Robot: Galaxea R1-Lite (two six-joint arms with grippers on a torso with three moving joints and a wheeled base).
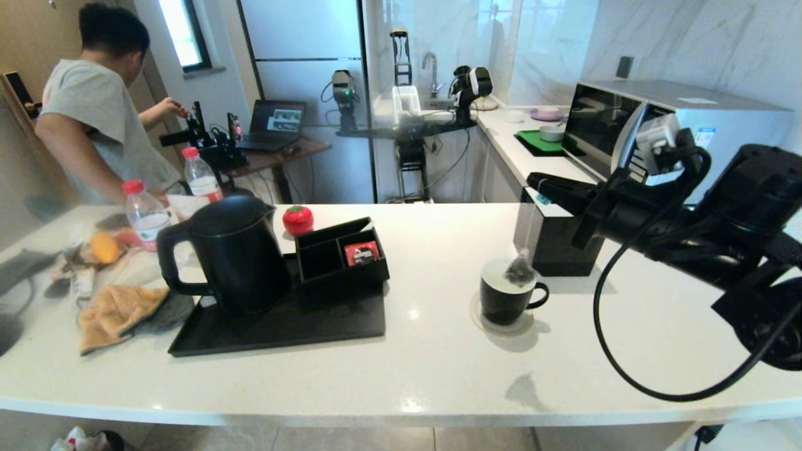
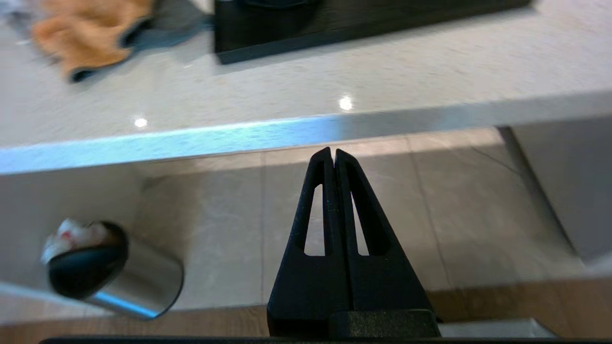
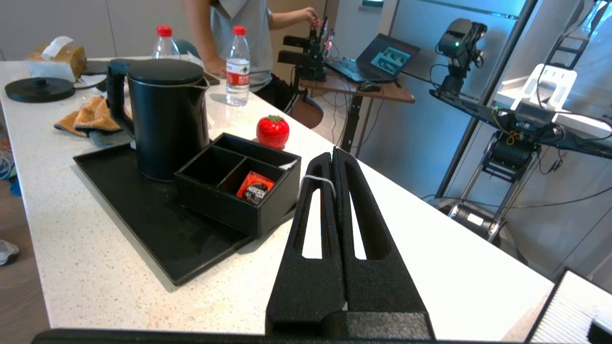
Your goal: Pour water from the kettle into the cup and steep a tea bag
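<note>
Head view – right gripper (image 1: pixel 540 185): clamped on the tea bag's string, above the worktop's far right part.
Head view – tea bag (image 1: pixel 519 270): hangs at the rim of the cup (image 1: pixel 505 299); whether it sits in water you cannot tell.
Head view – risk: if you swing the arm, the pouch could land outside the cup or tug it over.
Head view – kettle (image 1: pixel 232 254): upright on the tray (image 1: pixel 282 326), left part of the worktop (image 1: pixel 413 363).
Left wrist view – left gripper (image 2: pixel 333 155): pressed together, empty, below the worktop's front edge.
Right wrist view – string (image 3: pixel 315 179): thin loop pinched near the tips; you could lose it if the grip slackens.
</note>
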